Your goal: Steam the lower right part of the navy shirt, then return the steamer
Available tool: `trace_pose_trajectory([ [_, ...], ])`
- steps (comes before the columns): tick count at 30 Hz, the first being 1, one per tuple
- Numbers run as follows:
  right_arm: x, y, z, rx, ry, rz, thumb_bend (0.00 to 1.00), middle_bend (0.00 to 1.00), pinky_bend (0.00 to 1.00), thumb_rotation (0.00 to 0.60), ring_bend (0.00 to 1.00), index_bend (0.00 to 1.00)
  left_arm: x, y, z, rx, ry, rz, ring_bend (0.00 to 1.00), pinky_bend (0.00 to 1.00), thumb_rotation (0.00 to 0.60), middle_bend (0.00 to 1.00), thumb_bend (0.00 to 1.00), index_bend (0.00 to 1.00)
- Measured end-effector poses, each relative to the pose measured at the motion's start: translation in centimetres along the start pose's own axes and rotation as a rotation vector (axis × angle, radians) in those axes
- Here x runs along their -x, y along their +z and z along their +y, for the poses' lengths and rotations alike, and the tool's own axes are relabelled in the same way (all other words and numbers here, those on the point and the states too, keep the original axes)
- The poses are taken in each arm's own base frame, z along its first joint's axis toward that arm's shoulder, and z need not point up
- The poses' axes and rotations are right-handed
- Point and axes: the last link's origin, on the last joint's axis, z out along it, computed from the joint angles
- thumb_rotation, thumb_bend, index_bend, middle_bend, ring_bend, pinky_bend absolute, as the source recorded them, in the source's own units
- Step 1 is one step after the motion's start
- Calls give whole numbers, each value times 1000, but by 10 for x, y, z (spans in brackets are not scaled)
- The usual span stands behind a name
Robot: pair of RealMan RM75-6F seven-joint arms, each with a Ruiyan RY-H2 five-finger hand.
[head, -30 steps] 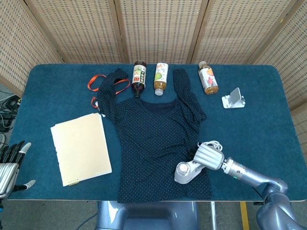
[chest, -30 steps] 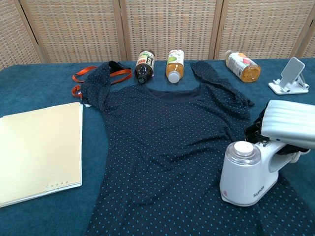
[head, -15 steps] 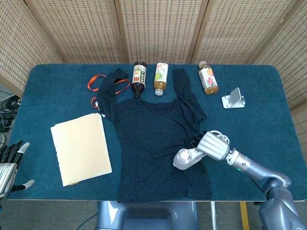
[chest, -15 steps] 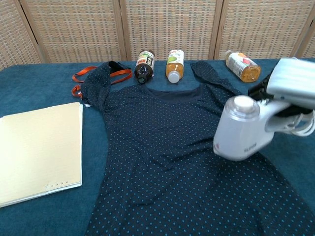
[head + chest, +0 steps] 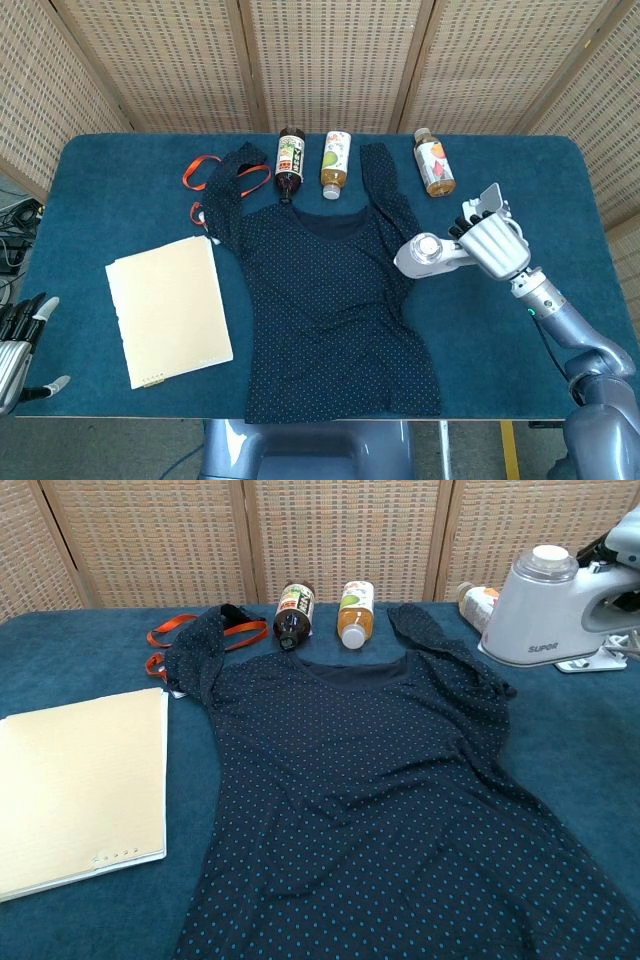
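Right hand (image 5: 492,245) gripped steamer (image 5: 428,255), fingers wrapped round handle. Steamer lifted off navy shirt (image 5: 335,300) lower right, moved toward 1 o'clock, above sleeve edge. Steaming looked done; return under way. Left hand (image 5: 22,335) idle, fingers spread, at tabletop (image 5: 130,160) 8 o'clock corner.

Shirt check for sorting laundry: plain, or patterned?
Patterned: the navy shirt carries small light-blue dots all over, clearest in the chest view.

White steamer (image 5: 428,254) lifted beside flat navy dotted shirt (image 5: 335,300)

The right hand (image 5: 492,245) is carrying the steamer (image 5: 428,254) up off the navy shirt (image 5: 335,300) toward the table's right side. It is seemingly hanging in the air now.
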Motion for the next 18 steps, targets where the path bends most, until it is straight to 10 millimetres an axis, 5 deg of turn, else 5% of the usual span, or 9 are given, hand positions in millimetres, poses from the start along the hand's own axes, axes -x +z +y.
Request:
trace_pose_trajectory([
  [12,54,-2,-9,216,-63,-273,903,624,810,600,717,766,1,0,-2,-7,-3,-3,0,0,600,0,0,0],
  [18,67,0,-14,298,-36,-335,649,406,529,600,498,437,1,2,-5,-16,-6,-7,0,0,600,0,0,0],
])
